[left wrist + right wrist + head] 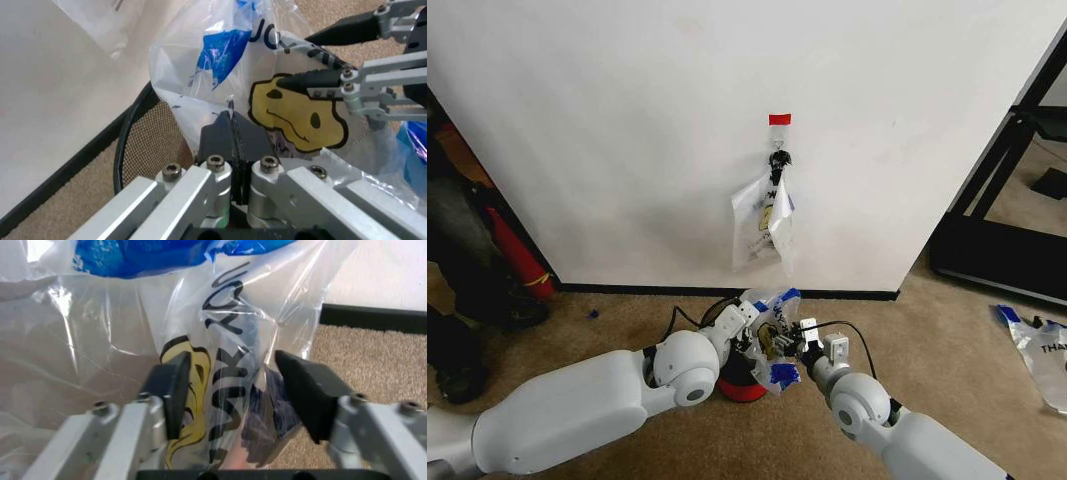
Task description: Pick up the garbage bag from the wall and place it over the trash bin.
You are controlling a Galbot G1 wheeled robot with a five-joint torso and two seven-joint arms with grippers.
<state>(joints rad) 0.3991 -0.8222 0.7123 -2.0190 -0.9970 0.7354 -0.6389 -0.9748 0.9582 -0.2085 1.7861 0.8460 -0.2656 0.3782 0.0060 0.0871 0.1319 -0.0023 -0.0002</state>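
Plastic film: the garbage bag (772, 330) is thin, see-through, with blue handles, a yellow smiley and dark lettering; it hangs bunched between the two grippers, low in front of the wall (627, 130).
Bag position: directly above and partly draped on the trash bin (742, 382), whose red lower side shows under the film in the head view; the left wrist view shows the bin's dark rim (130, 145) just beside and below the bag.
Left gripper (749, 322): its dark pads (233, 137) are pressed together on a fold of the bag's edge, on the bin's left side.
Right gripper (807, 340): its fingers (175, 385) stand apart with a pleat of film running between them, not pinched; the left wrist view shows the same prongs spread over the smiley.
Key relation: the bag lies between the grippers, so the mouth would have to be stretched left to right across the rim; the left arm alone has a grip on it.
Bag axis: long axis roughly vertical, blue handles at both the upper and lower ends and the body sagging toward the bin; whether the mouth faces the rim cannot be told.
Other bags: same-print bags (765, 225) hang at the black hook (779, 158) under a red tape strip (779, 119); another bag (1039, 345) lies flat on the carpet, well apart to the right.
Judgement: the bag looks not yet seated over the rim.
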